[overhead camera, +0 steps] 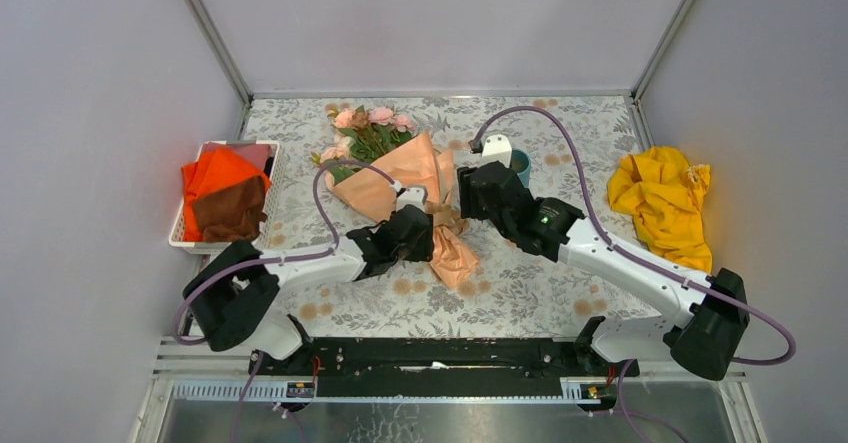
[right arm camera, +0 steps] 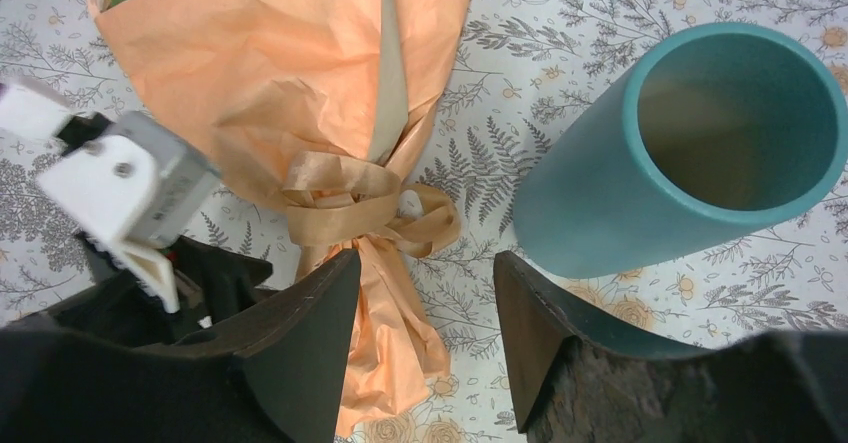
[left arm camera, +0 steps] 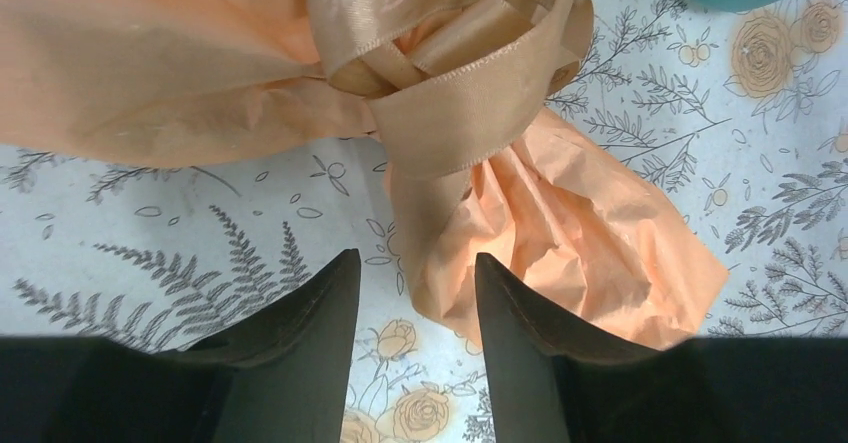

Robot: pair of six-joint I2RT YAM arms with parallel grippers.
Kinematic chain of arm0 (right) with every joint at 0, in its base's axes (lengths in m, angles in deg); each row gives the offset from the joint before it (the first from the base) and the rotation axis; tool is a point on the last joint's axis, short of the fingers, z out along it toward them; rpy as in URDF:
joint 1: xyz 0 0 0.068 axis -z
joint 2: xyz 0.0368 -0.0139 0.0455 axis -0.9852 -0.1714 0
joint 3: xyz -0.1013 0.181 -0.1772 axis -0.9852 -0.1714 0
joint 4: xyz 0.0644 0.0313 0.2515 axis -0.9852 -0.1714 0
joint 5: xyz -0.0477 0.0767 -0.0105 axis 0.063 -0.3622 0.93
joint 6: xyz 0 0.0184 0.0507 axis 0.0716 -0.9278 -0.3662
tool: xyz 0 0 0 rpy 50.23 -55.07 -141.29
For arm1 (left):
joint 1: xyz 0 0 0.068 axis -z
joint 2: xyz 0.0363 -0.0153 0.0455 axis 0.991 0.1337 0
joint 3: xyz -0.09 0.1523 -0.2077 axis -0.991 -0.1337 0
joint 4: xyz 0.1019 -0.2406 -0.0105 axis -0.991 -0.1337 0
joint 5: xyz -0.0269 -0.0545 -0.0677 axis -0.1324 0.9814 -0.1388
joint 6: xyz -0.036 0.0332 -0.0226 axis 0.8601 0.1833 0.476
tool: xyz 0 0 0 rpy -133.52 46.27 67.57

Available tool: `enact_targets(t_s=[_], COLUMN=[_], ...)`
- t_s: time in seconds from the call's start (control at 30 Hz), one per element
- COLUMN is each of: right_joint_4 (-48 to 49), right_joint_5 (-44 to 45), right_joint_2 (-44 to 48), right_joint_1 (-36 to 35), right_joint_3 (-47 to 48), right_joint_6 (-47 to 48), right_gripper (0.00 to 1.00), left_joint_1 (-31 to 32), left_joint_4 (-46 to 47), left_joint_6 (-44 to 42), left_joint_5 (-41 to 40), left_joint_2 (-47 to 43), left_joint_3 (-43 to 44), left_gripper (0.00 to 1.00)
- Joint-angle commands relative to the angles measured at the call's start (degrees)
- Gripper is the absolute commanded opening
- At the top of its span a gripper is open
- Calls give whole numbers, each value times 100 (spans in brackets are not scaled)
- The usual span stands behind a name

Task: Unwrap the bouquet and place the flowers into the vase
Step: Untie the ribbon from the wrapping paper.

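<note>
Bouquet position: flat on the table, left of centre; blooms toward the far side, gathered paper tail toward the near side.
Flowers: heads showing past the far open end of the wrap; stems hidden inside the paper.
Vase: upright, just right of the bouquet, nothing inside.
Ribbon: tied in a bow round the narrow neck of the wrap; satin finish.
Left gripper: jaws apart, nothing held, poised at the paper tail, below the bow.
Right gripper: jaws apart, nothing held, above the bow, between wrap and vase.
Handling, paper: light, thin, crinkled; likely to tear or slide under a hard pull.
Handling, ribbon: soft, probably slippery; narrow pinch needed.
Handling, flowers: fragile heads, thin stems; probably easy to crush.
Grasp point for untying, judged: a loose ribbon end or loop at the bow, with the tail pinned by the other arm.
Grasp point for transfer, judged: stems as 1 bundle, below the leaves, never at the heads.
Risk: short vase, likely to tip under long stems.
</note>
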Motion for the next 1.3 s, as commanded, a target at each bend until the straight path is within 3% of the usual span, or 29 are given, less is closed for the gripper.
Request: enact_targets(t_s=[0.0, 0.73, 1.03, 1.27], right_joint_4=[302, 354, 349, 372], right_joint_5=[221, 93, 148, 91], right_joint_2=[284, 419, 501, 451], right_joint_1=[-37, -37, -37, -37], right_joint_3=[-143, -608, -788, -858], right_joint_6=[-151, -451, -490, -548], right_gripper=[59, 59, 59, 59], left_joint_1=[71, 373, 397, 408], left_joint_4=[-402, -656, -781, -754], left_joint_6=[75, 509, 638, 624], left_joint_5=[-570, -726, -1125, -1246], left_joint_2=[-476, -142, 303, 375], left_joint_3=[160, -17, 1, 94], left_gripper=[53, 52, 42, 42])
